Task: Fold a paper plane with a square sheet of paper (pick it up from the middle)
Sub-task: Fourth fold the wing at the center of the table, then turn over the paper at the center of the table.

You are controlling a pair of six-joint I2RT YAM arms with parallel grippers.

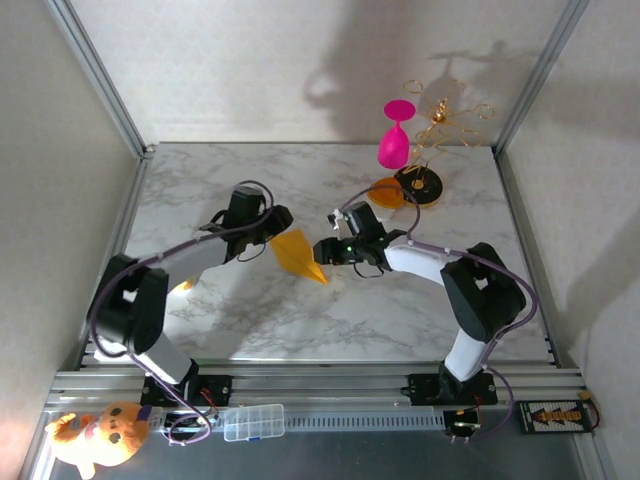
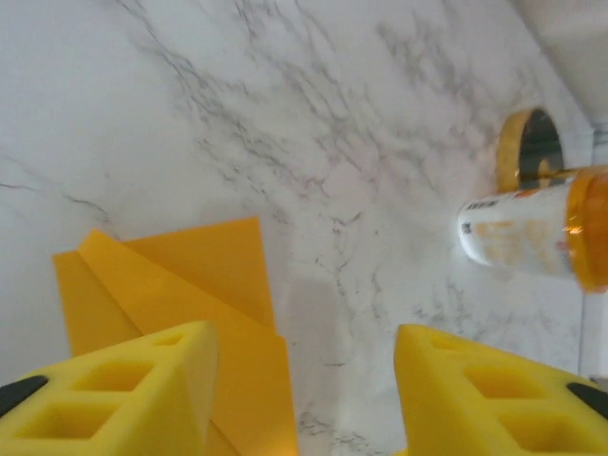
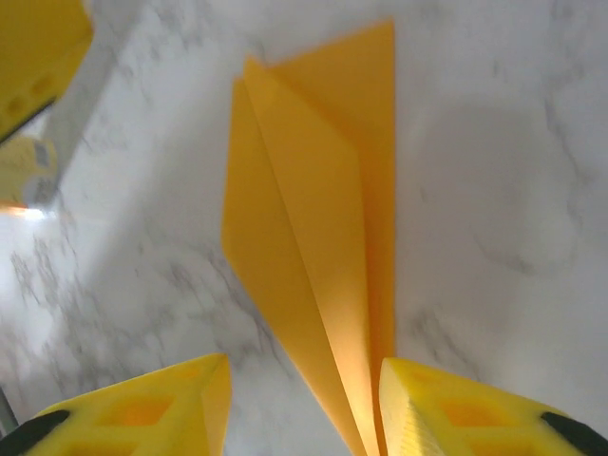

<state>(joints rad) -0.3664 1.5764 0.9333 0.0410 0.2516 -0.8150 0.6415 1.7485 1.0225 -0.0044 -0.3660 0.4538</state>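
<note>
Marble tabletop point(image 1: 330, 320): the paper plane point(image 1: 296, 252) lies between your left claw point(image 1: 270, 238) and right claw point(image 1: 322, 250) — both parted, empty — long axis pointing into the right claw's gap.

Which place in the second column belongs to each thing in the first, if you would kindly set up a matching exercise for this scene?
Things:
1 paper plane
2 pink glass
3 plush toy
4 clear box

Places:
A far side of the table
B near left corner, off the table
C middle of the table
D on the front rail

Pairs: 1-C, 2-A, 3-B, 4-D
</note>
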